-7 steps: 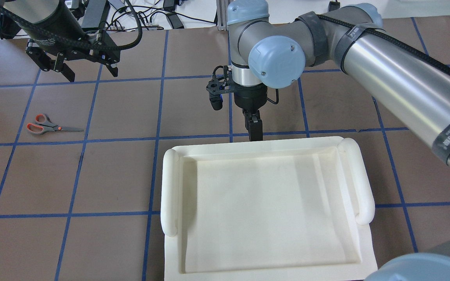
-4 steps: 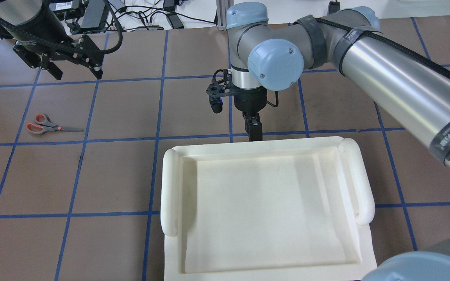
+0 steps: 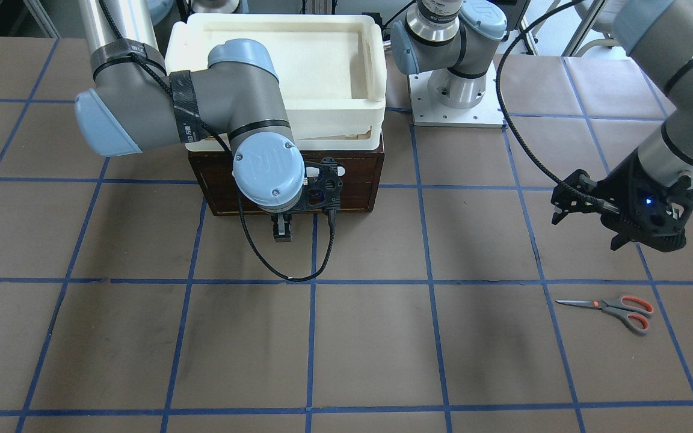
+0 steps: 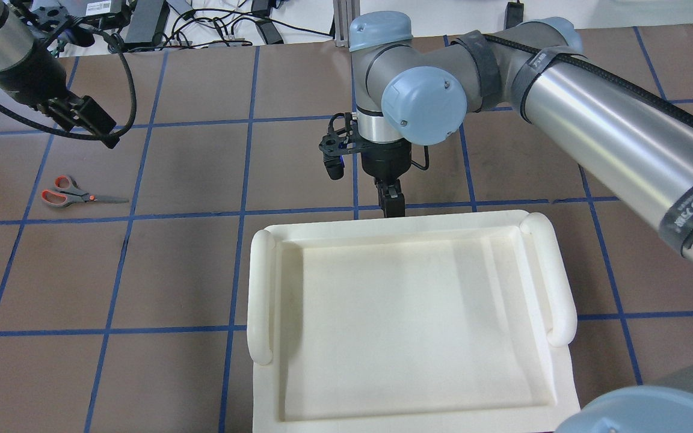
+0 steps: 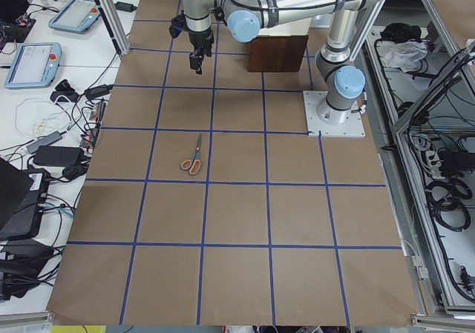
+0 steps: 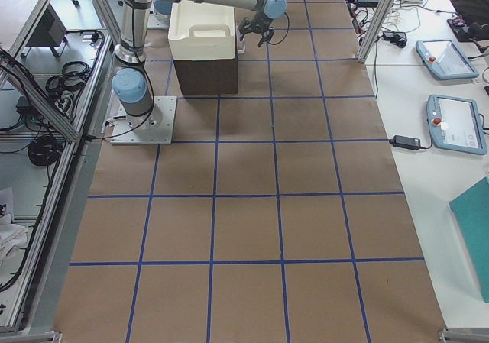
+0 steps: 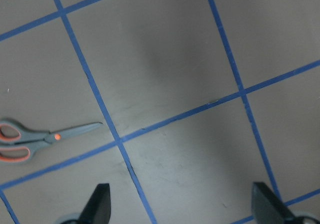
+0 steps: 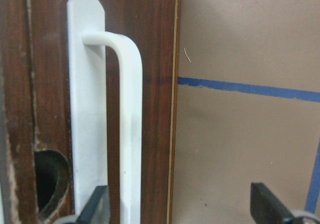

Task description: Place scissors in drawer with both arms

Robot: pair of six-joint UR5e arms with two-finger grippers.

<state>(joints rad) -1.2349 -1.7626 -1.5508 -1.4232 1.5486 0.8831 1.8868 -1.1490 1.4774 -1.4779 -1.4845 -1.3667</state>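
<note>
The scissors (image 4: 73, 193), grey with orange-lined loops, lie flat on the brown table at my left; they also show in the front view (image 3: 614, 308) and the left wrist view (image 7: 35, 139). My left gripper (image 4: 97, 129) is open and empty above the table, beyond the scissors and apart from them; the front view (image 3: 584, 231) shows it too. The drawer (image 3: 352, 180) is shut under a cream tray. My right gripper (image 3: 281, 231) hangs in front of it, open, jaws astride the white handle (image 8: 125, 109) without touching it.
The cream-white plastic tray (image 4: 260, 288) sits on top of the drawer cabinet and hides it from overhead. The left arm's base plate (image 3: 458, 102) stands beside the cabinet. Blue tape lines grid the table.
My left gripper has swung left and turned, now nearer the scissors' side of the table. The right gripper has barely moved at the drawer front. The scissors have not moved.
</note>
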